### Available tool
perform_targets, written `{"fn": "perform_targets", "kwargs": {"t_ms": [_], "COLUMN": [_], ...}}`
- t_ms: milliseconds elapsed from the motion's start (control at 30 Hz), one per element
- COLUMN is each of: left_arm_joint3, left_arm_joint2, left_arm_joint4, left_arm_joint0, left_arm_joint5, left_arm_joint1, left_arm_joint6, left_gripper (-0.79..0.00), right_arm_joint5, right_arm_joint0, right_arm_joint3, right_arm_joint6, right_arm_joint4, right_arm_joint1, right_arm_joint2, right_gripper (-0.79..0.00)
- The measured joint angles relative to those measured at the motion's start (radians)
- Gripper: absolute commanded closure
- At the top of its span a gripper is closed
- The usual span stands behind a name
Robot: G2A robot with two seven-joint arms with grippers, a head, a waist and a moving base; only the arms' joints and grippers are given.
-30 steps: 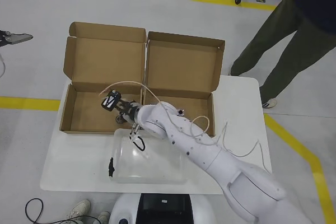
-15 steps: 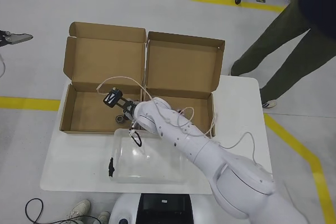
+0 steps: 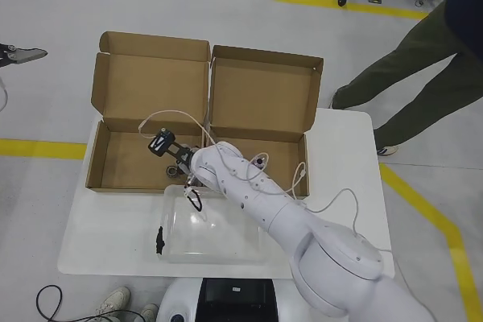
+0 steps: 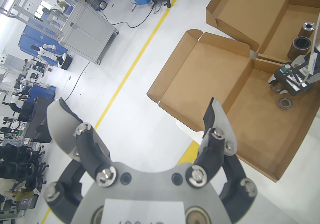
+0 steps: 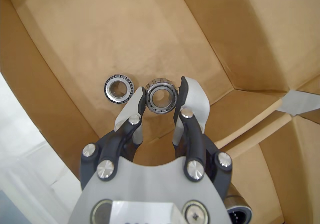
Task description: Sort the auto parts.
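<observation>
My right gripper [image 5: 161, 97] is low inside the left cardboard box [image 3: 125, 165], partly open around a steel roller bearing [image 5: 160, 99] with one finger on each side of it. A second bearing [image 5: 118, 88] lies flat on the box floor right beside it. The left wrist view shows the same gripper [image 4: 291, 81] over the two bearings from farther off. My left gripper [image 4: 138, 115] hangs open and empty over the floor, off the table's left side [image 3: 12, 55].
The right cardboard box [image 3: 282, 153] holds two dark metal cylinders [image 4: 301, 45]. A clear plastic tray [image 3: 217, 233] sits in front of the boxes, with a small black part [image 3: 158, 239] at its left edge and a black cable loop hanging from my right arm above it. A person stands beyond the table's far right corner.
The right arm has pushed a little farther into the left box, and its gripper has shifted slightly. The left gripper has kept still.
</observation>
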Motion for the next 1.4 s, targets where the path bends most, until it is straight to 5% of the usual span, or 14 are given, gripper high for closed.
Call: {"fn": "perform_targets", "kwargs": {"t_ms": [433, 733, 1033, 1267, 1400], "left_arm_joint3": [0.0, 0.0, 0.0, 0.0, 0.0], "left_arm_joint2": [0.0, 0.0, 0.0, 0.0, 0.0], "left_arm_joint4": [0.0, 0.0, 0.0, 0.0, 0.0], "left_arm_joint0": [0.0, 0.0, 0.0, 0.0, 0.0], "left_arm_joint5": [0.0, 0.0, 0.0, 0.0, 0.0], "left_arm_joint1": [0.0, 0.0, 0.0, 0.0, 0.0], "left_arm_joint6": [0.0, 0.0, 0.0, 0.0, 0.0], "left_gripper": [-0.785, -0.785, -0.785, -0.785, -0.785], "right_arm_joint5": [-0.067, -0.15, -0.295, -0.357, -0.389], "right_arm_joint0": [0.013, -0.015, -0.117, -0.309, -0.426], "right_arm_joint3": [-0.01, -0.116, -0.336, -0.634, -0.783], "right_arm_joint6": [-0.106, -0.203, -0.295, -0.265, -0.236], "right_arm_joint4": [-0.01, -0.045, -0.094, -0.173, -0.227], "right_arm_joint1": [-0.001, 0.037, 0.142, 0.248, 0.297], "right_arm_joint2": [0.019, 0.058, 0.17, 0.308, 0.382], "right_gripper": [-0.542, -0.545, -0.536, -0.517, -0.57]}}
